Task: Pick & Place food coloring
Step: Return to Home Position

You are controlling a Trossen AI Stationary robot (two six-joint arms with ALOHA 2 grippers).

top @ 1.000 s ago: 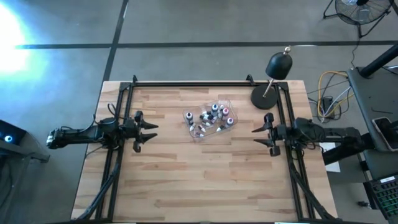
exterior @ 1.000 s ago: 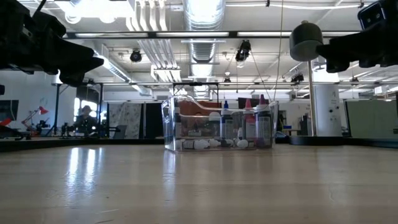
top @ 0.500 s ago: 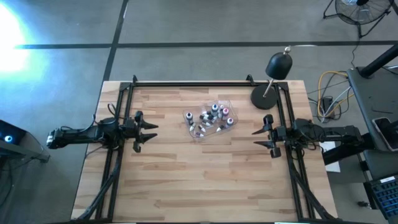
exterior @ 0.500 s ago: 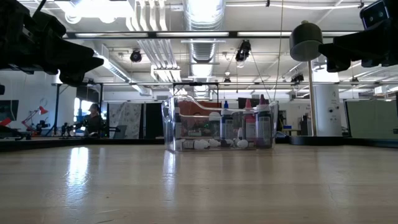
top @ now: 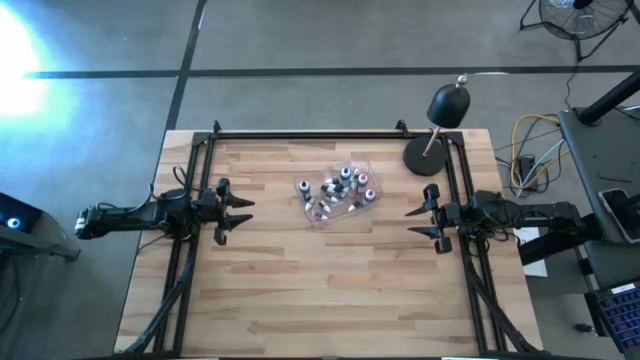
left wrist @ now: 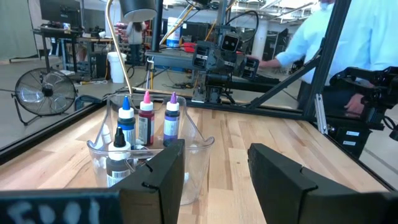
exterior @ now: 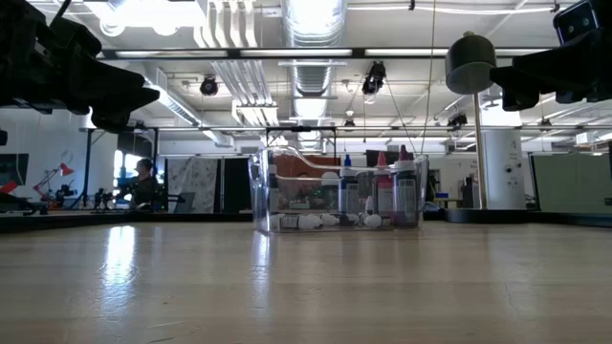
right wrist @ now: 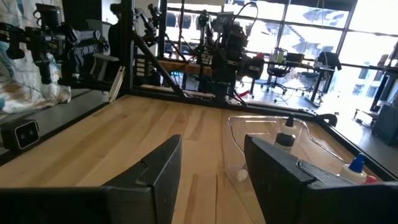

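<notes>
Bench [top: 330, 300]: pale wood planks, bare across the near half; black rails run along both sides and the far edge.
Left claw [top: 245, 213]: at the bench's left side rail, held clear above the wood and pointing inward toward the middle. Its fingers [left wrist: 155, 180] stand part open with nothing between them.
Right claw [top: 412, 221]: at the right side rail, also raised off the bench and pointing inward, facing the left one across the middle. Its fingers [right wrist: 152, 180] are spread apart and hold nothing.
Clear tub [exterior: 287, 182]: stands on the bench about midway between the two claws and a little farther back, well apart from both.
Food coloring [top: 340, 188]: every small bottle in view is inside the tub. Several stand upright, among them a blue-capped, a pink-capped and a purple-capped one side by side, with a black-capped one just before them as the left wrist view sees it. A few whitish ones lie on the tub's floor.
Lamp [top: 450, 105]: black, its round base on the bench's far right corner, beyond the right arm, with a tilted stem and the shade out over the far edge.
Room beyond: a person [left wrist: 348, 37] in a light blue shirt stands past the bench's right side; another person [exterior: 143, 182] shows far off in the low view; a fan [top: 575, 15] stands on the floor past the far right corner.
</notes>
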